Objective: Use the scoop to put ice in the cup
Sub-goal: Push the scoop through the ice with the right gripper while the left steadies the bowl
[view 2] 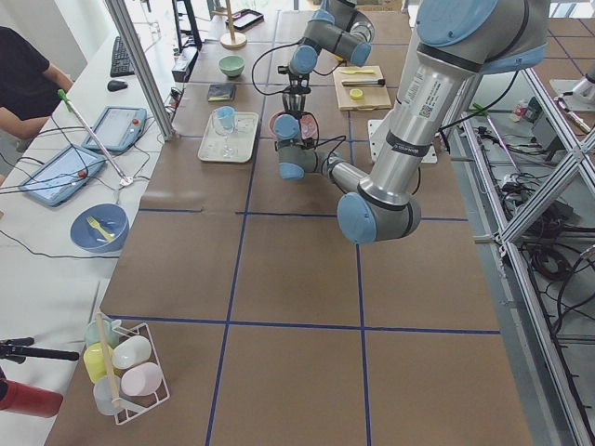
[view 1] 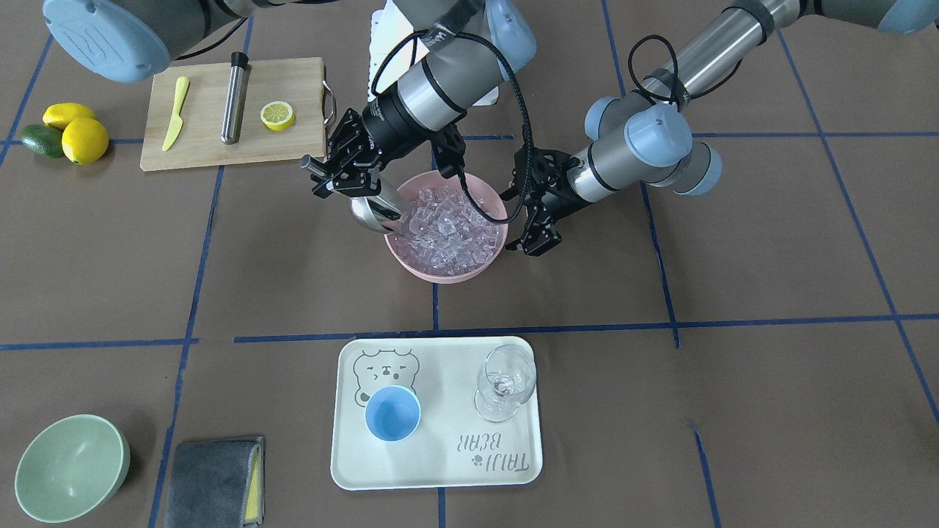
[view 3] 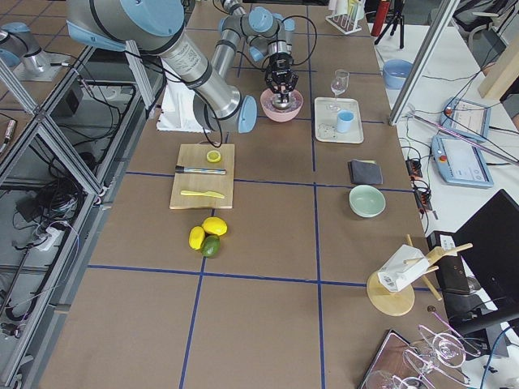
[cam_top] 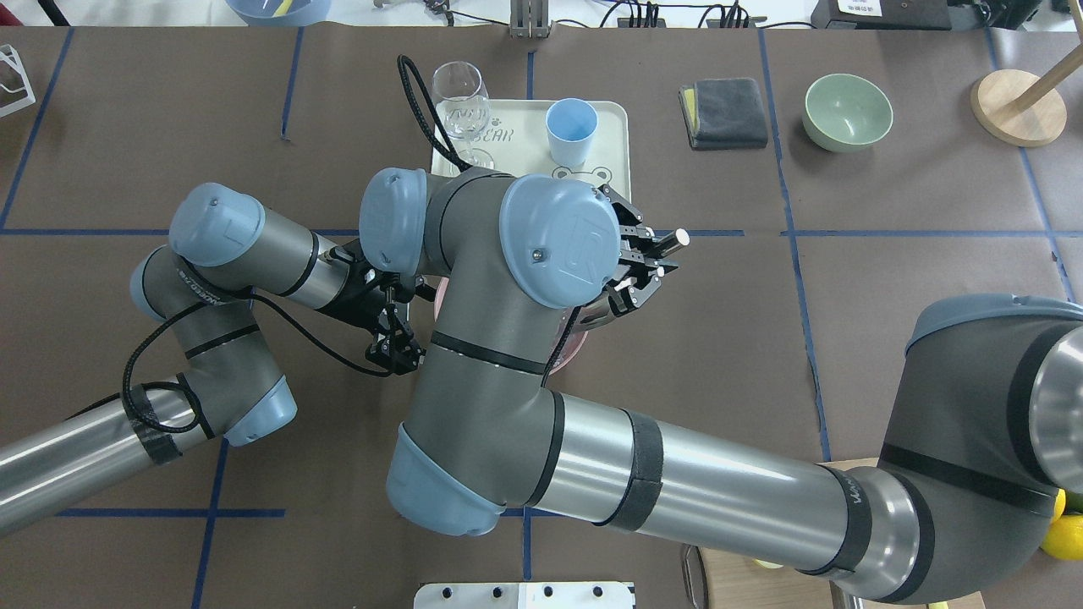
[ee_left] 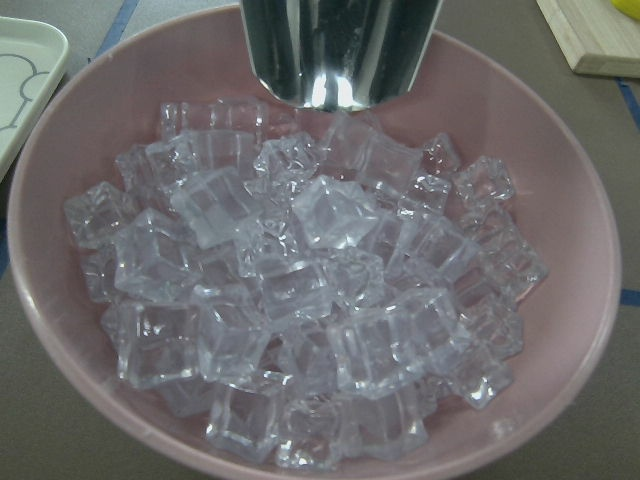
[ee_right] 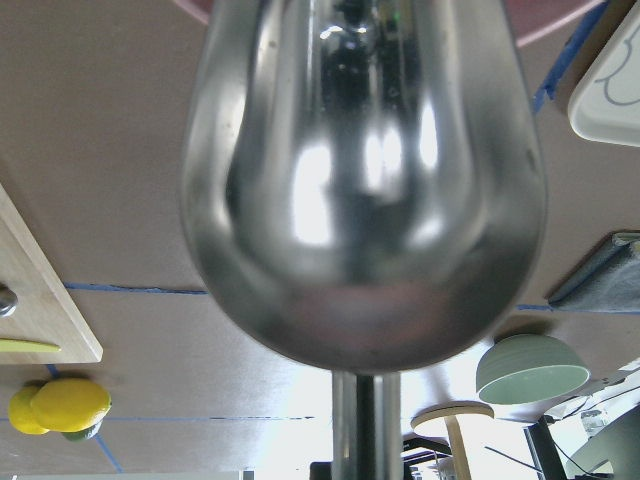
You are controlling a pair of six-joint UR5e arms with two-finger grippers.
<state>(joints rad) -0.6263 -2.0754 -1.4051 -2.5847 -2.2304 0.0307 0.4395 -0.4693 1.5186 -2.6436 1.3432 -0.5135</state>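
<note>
My right gripper [view 1: 345, 172] is shut on the thin handle of the steel scoop [view 1: 375, 211]. The scoop's trough tilts down over the near rim of a pink bowl [view 1: 440, 277], with its mouth at the heap of ice [view 1: 447, 224]. The left wrist view shows the scoop [ee_left: 340, 50] just above the ice [ee_left: 320, 300], with no cubes seen in it. My left gripper [view 1: 522, 224] stands open beside the bowl's other rim, jaws spread toward it. The light-blue cup [view 1: 392, 414] stands upright and empty on a white tray [view 1: 440, 462], apart from both grippers.
A clear wine glass [view 1: 505, 381] stands on the tray beside the cup. A cutting board [view 1: 205, 150] holds a steel cylinder [view 1: 235, 99], a yellow knife and a lemon half. Lemons [view 1: 84, 139], a green bowl [view 1: 70, 469] and a grey cloth [view 1: 213, 484] lie along one table end.
</note>
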